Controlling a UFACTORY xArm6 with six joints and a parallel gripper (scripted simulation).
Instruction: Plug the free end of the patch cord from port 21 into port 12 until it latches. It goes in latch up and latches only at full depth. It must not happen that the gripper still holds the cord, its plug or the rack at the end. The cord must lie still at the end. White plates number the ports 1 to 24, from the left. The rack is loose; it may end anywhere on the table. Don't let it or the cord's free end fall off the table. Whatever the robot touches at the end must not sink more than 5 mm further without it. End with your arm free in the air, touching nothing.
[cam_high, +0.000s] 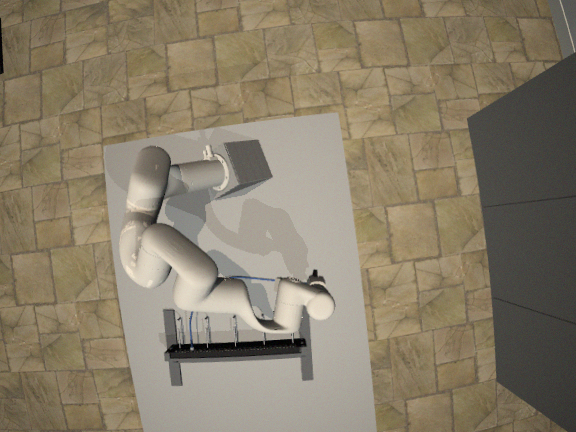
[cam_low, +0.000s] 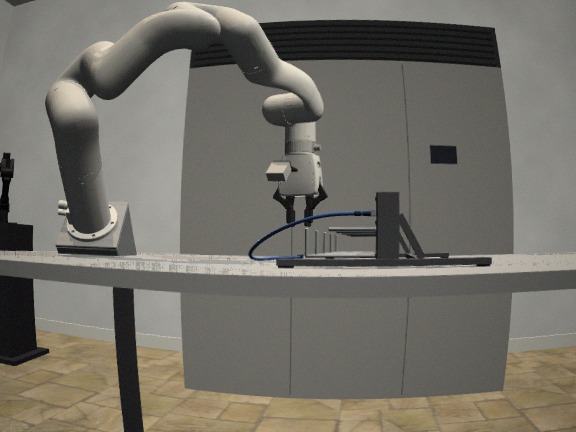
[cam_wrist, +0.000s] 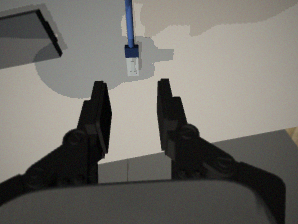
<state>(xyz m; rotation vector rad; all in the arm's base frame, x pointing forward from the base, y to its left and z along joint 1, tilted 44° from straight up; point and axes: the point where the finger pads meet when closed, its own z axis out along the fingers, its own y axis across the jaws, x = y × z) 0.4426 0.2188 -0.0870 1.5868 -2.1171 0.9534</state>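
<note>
The blue patch cord (cam_high: 252, 277) (cam_low: 279, 232) (cam_wrist: 129, 25) arches from the black rack (cam_high: 235, 351) (cam_low: 387, 225) down to the table. Its fixed plug (cam_low: 366, 213) sits in the rack; the port numbers are unreadable. The free clear plug (cam_wrist: 132, 66) with its dark blue boot lies on the table, pointing toward the gripper's side of the wrist view; I cannot tell which way its latch faces. In the top view the arm hides that plug. My gripper (cam_low: 299, 223) (cam_wrist: 133, 96) is partly open and empty, pointing down above the table. In the wrist view the plug appears just beyond and between the fingertips.
Thin upright metal rods (cam_high: 207, 330) (cam_low: 316, 242) and horizontal bars (cam_low: 352, 230) stand out in front of the rack. A rack foot (cam_high: 307, 362) (cam_wrist: 25, 37) lies near the free plug. The table (cam_high: 345, 250) has its right edge close beyond the gripper in the top view.
</note>
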